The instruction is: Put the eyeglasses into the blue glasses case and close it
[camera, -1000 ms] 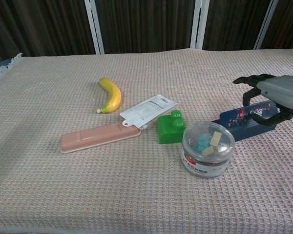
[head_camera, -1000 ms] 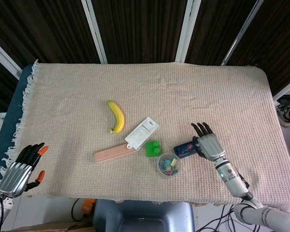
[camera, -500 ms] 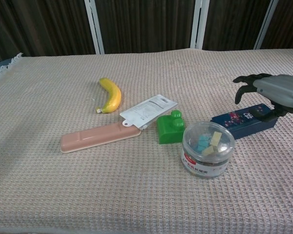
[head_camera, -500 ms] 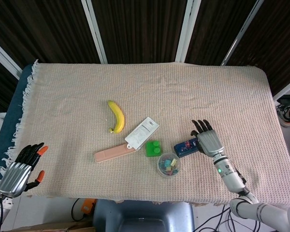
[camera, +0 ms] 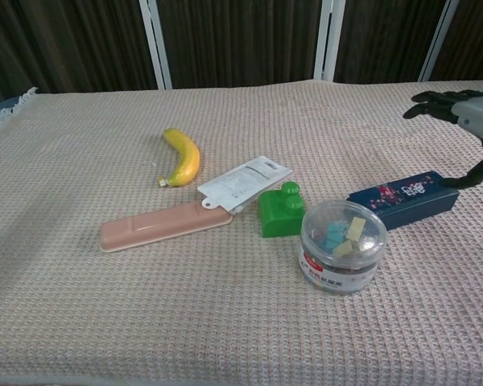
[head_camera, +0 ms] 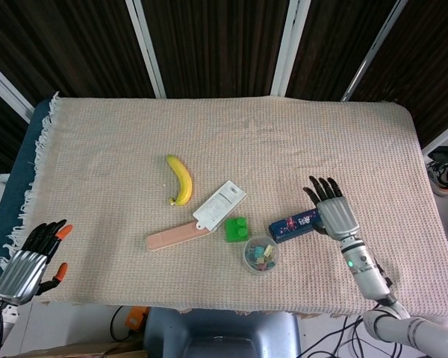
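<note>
— Clutter first, left to right: what sits on the cloth?

— From my station I see the left hand over the table's front-left corner, fingers apart, holding nothing; only the head view shows it. Then the banana, the pink case, and a white packet whose end rests on the pink case's end. A green block sits just beside the clear round tub of small pieces.

— And the blue glasses case?

— Closed, lying flat just right of the tub, which stands near its left end. My right hand is beside its right end, fingers spread, gripping nothing.

— Is the thumb touching it?

— I cannot tell. The chest view cuts the hand at the frame edge, thumb pointing down at the case's end. I can't make out any eyeglasses in either view.
</note>
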Robot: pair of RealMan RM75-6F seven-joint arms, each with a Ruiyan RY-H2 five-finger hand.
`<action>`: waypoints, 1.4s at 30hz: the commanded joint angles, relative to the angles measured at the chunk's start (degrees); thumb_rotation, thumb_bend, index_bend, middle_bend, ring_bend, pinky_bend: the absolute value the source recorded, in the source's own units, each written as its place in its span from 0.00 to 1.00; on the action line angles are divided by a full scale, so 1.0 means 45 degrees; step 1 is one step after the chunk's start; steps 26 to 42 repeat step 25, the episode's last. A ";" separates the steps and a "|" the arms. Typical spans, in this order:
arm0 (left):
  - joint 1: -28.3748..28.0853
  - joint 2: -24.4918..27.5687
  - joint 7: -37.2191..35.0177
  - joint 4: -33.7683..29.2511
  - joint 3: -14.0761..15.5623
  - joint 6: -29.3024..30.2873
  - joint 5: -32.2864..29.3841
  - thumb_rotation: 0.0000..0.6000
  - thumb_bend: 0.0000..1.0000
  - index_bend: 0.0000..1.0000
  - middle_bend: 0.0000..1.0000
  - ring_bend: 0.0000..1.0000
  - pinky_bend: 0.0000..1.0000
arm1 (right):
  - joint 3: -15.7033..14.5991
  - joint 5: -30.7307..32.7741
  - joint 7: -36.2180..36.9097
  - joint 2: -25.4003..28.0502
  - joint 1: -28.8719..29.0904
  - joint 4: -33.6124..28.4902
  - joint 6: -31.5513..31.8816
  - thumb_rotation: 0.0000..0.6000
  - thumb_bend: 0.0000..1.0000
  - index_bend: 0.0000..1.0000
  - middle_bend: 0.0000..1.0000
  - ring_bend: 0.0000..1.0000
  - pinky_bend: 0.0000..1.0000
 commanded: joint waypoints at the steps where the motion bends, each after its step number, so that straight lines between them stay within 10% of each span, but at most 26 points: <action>1: 0.0009 -0.0003 -0.0008 0.0000 -0.0002 0.0023 0.0011 1.00 0.46 0.00 0.00 0.00 0.07 | -0.0595 -0.0656 0.0146 0.1864 -0.1260 -0.2294 0.1597 1.00 0.32 0.19 0.04 0.00 0.00; 7: 0.0055 -0.0115 0.0090 0.0064 -0.0012 0.0243 0.0181 1.00 0.46 0.00 0.00 0.00 0.07 | -0.1796 -0.1310 0.0030 0.4458 -0.3390 -0.4875 0.3835 1.00 0.30 0.12 0.01 0.00 0.00; 14: 0.0040 -0.0294 0.0321 0.0057 -0.0042 0.0148 0.0108 1.00 0.46 0.00 0.00 0.00 0.06 | -0.2012 -0.1622 0.1227 0.4313 -0.5119 -0.3996 0.6012 1.00 0.30 0.03 0.00 0.00 0.00; 42: 0.0196 -0.0667 0.1337 0.0103 -0.0277 0.0366 -0.0181 1.00 0.45 0.00 0.00 0.00 0.05 | -0.1870 -0.1549 0.1793 0.4539 -0.5281 -0.3780 0.5260 1.00 0.30 0.03 0.00 0.00 0.00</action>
